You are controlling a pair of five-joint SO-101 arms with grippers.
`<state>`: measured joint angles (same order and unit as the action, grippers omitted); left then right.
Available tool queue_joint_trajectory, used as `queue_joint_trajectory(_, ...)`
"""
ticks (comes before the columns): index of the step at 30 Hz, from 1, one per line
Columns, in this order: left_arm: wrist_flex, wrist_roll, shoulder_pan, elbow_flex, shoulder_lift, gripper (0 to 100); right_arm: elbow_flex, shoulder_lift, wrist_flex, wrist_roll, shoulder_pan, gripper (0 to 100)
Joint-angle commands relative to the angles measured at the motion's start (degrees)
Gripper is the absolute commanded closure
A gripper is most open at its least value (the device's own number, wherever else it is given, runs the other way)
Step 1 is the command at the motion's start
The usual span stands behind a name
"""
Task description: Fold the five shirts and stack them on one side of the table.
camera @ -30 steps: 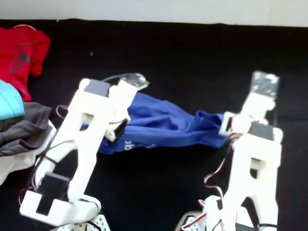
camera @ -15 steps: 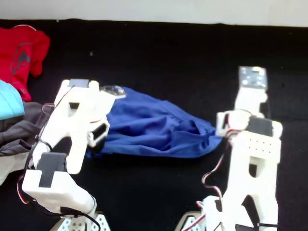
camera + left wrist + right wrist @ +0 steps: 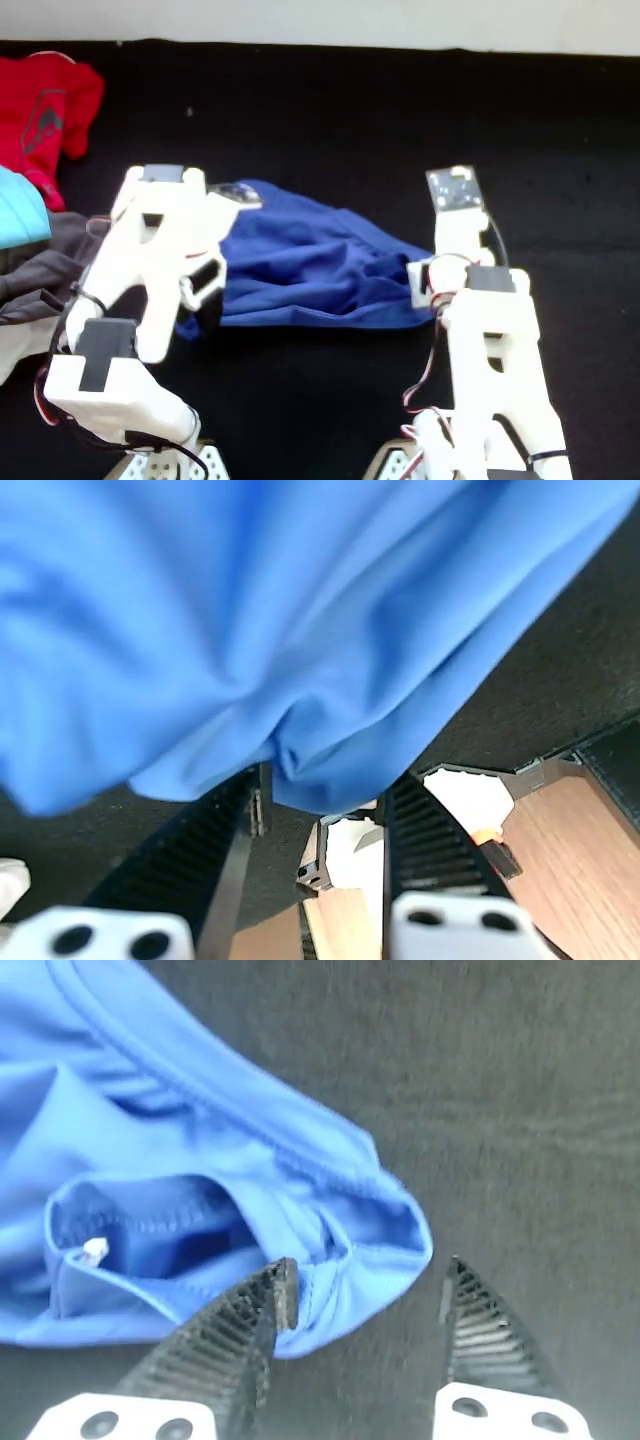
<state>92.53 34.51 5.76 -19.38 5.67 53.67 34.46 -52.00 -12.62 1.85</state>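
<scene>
A blue shirt (image 3: 310, 265) lies bunched on the black table (image 3: 350, 120) between the two arms. My left gripper (image 3: 205, 298) hangs over its left end. In the left wrist view the blue shirt (image 3: 250, 630) spreads beyond the left gripper (image 3: 328, 785), which is open with a fold of cloth at its fingertips. My right gripper (image 3: 425, 287) is at the shirt's right end. In the right wrist view the right gripper (image 3: 370, 1270) stands open astride a hemmed corner of the blue shirt (image 3: 200, 1190).
A red shirt (image 3: 45, 105) lies at the far left, with a turquoise shirt (image 3: 18, 208), a grey shirt (image 3: 50, 265) and white cloth (image 3: 20, 350) piled below it. A wooden surface (image 3: 570, 850) lies past the table's near edge.
A second ago the blue shirt was stretched and lifted between both grippers. It now rests slack on the table, the left arm has drawn back leftward, and the right arm has shifted left.
</scene>
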Motion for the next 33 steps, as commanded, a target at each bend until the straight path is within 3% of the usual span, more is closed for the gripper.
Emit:
queue_joint_trajectory(1,0.6,0.5,3.5,0.2,-2.5,86,0.1,1.0,2.2,-0.9,1.7,81.3)
queue_joint_trajectory(4,0.5,0.5,5.7,0.8,-2.5,100,0.1,1.7,-0.6,-1.1,2.7,99.8)
queue_joint_trajectory(9,1.1,0.2,6.0,2.7,-3.2,99,-1.4,1.8,-10.9,-2.1,2.7,99.2)
queue_joint_trajectory(18,7.0,-2.2,5.7,22.6,-2.4,99,-11.9,1.8,-35.1,-21.7,2.8,99.1)
queue_joint_trajectory(22,6.2,-6.9,2.8,27.0,2.1,89,-21.1,1.8,-45.6,-26.6,2.9,98.8)
queue_joint_trajectory(26,6.6,-11.3,1.7,32.2,8.7,78,-28.9,2.1,-49.1,-28.0,2.5,90.1)
queue_joint_trajectory(30,7.6,-12.1,1.7,36.2,13.8,77,-29.5,4.4,-48.7,-27.9,3.3,75.1)
queue_joint_trajectory(33,7.1,-12.1,0.1,38.3,17.5,77,-28.7,4.2,-42.8,-24.9,3.9,73.9)
